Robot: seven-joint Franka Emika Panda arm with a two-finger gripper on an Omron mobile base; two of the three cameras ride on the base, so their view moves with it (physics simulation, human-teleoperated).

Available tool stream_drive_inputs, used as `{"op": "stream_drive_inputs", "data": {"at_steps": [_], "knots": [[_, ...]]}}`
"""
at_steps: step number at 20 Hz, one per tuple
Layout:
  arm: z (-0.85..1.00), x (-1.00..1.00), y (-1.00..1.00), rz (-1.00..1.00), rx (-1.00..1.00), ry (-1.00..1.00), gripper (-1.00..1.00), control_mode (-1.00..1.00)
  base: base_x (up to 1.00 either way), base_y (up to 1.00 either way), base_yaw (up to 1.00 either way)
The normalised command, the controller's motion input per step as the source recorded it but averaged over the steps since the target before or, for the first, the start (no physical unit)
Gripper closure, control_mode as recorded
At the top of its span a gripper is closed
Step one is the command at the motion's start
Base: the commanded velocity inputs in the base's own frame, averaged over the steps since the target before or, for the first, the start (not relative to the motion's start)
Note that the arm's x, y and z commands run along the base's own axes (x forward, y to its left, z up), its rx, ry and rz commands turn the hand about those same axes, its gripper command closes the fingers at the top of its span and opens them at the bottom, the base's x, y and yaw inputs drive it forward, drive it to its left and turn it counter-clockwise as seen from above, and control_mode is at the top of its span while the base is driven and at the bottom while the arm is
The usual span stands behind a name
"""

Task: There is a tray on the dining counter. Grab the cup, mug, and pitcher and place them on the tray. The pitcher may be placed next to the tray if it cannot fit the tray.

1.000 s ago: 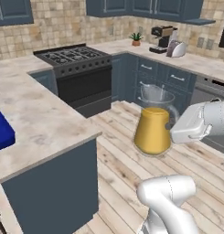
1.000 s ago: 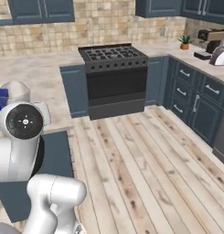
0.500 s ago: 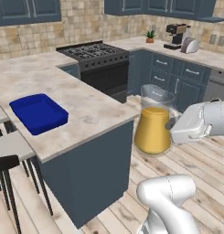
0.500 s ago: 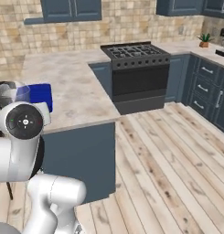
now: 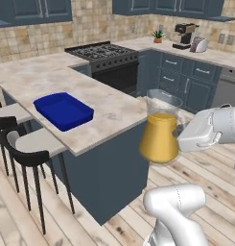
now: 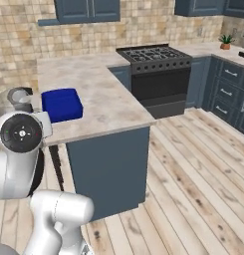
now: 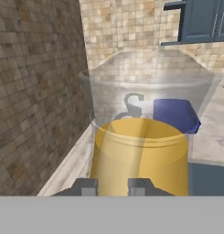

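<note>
Much of my hand (image 7: 111, 186) is hidden: in the hand view just two dark fingertips (image 7: 85, 186) rise at the bottom edge, pressed up against the pitcher (image 7: 141, 146), and from the left base view my white wrist covers the side where they meet the glass. From the right base view my own arm blocks nearly all of the pitcher; a sliver of clear rim peeks out above my joint. Through the glass wall the tray (image 7: 176, 114) looks bent and partly cut off.

The worktop (image 5: 52, 81) is long beige marbled stone on a dark blue base, with black-and-grey stools (image 5: 23, 149) tucked along its near side. The tray sits flat on it, near the stool edge, deep blue with a low rim. Beyond stand a black stove (image 5: 102, 53), blue cabinets, a tan tiled wall and, far back, a small plant (image 5: 158, 35) and a coffee machine (image 5: 185, 34). The floor (image 6: 193, 169) is pale wood plank.

My hand is clenched on the pitcher, holding it upright in the air beside the worktop's end, off the stone and well apart from the tray. The pitcher is clear glass, conical with a flared neck, its lower part orange-yellow.
</note>
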Motion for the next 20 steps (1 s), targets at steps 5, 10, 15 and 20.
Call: {"op": "stream_drive_inputs", "data": {"at_steps": [5, 10, 15, 20], "knots": [[0.00, 0.00, 0.00, 0.00, 0.00, 0.00, 1.00, 1.00, 0.27, 0.08, 0.06], [0.00, 0.00, 0.00, 0.00, 0.00, 0.00, 1.00, 1.00, 0.26, 0.01, 0.27], [0.00, 0.00, 0.00, 0.00, 0.00, 0.00, 1.00, 1.00, 0.38, -0.06, 0.32], [0.00, 0.00, 0.00, 0.00, 0.00, 0.00, 1.00, 1.00, 0.40, -0.19, 0.30]]}}
